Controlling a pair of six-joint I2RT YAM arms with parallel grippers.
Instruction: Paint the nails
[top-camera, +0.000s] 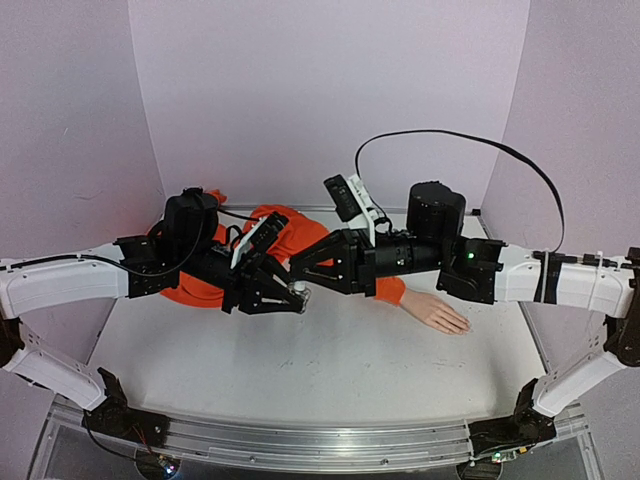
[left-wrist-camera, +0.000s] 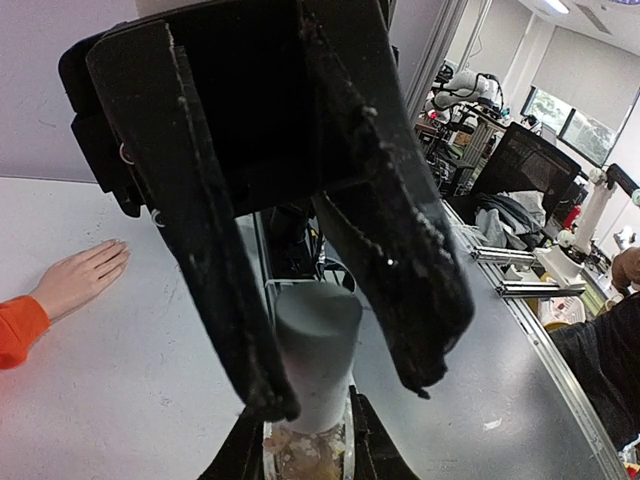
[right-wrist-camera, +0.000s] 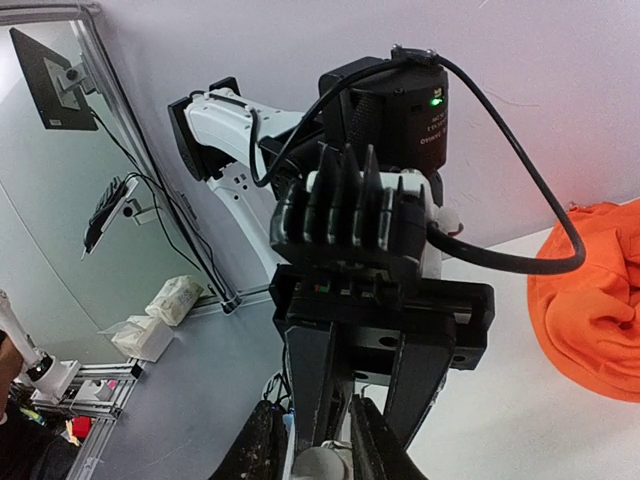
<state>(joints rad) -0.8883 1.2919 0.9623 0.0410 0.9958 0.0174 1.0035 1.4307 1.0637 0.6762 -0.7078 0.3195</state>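
Note:
My left gripper (top-camera: 297, 298) (left-wrist-camera: 305, 455) is shut on a small clear bottle (left-wrist-camera: 305, 460) and holds it upright just above the table. My right gripper (top-camera: 298, 280) (right-wrist-camera: 320, 460) comes in from the right and is shut on the bottle's grey cap (left-wrist-camera: 315, 340) (right-wrist-camera: 325, 468), one finger on each side. The pale mannequin hand (top-camera: 437, 313) (left-wrist-camera: 80, 280) lies flat to the right, joined to an orange sleeve (top-camera: 388, 291) (left-wrist-camera: 15, 330). Its nails (left-wrist-camera: 118, 250) are tiny and bare-looking at the fingertips. No gripper is near them.
An orange garment (top-camera: 290, 235) (right-wrist-camera: 600, 300) is bunched behind both grippers. A black cable (top-camera: 450, 135) loops above the right arm. White table surface (top-camera: 330, 370) lies in front of the grippers, with a metal rail (top-camera: 320, 440) at the near edge.

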